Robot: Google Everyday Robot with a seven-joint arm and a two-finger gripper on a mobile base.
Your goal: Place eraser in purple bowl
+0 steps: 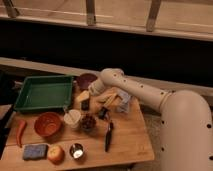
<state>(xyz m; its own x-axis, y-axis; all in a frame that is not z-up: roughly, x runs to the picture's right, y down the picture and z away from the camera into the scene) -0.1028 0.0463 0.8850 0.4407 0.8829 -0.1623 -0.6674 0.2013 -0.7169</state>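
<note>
Single arm comes in from the right edge of the frame, elbow low right, wrist bent down toward centre. Gripper (93, 91) sits just left of centre, over the back part of the wooden table (127, 145), right beside the purple bowl (86, 80) and a bit below it in the frame. Jaws spread wide, nothing seen btwn them, no grip on anything.

Eraser (85, 105) lies on the table just below-left of the gripper, next to the gripper's pale yellow fingers (82, 96). It's a small dark block (edges hard to make out). Can't tell if a fingertip touches it. It's outside the purple bowl, which is a short way above it in the frame, at the back edge of the table by the top-right corner of the green tray (44, 92).

Other stuff:
- orange bowl (48, 124), lower left, in front of the tray
- white cup (73, 118) and small bowl of dark red bits (88, 122), side by side, centre
- black-handled tool (108, 136), lower centre, approx. upright in the frame
- blue sponge (34, 151), apple (56, 154) and metal cup (76, 151) along the bottom left
- red chili (20, 133), far left
- pale packet (119, 100) under the forearm, right of centre
</note>
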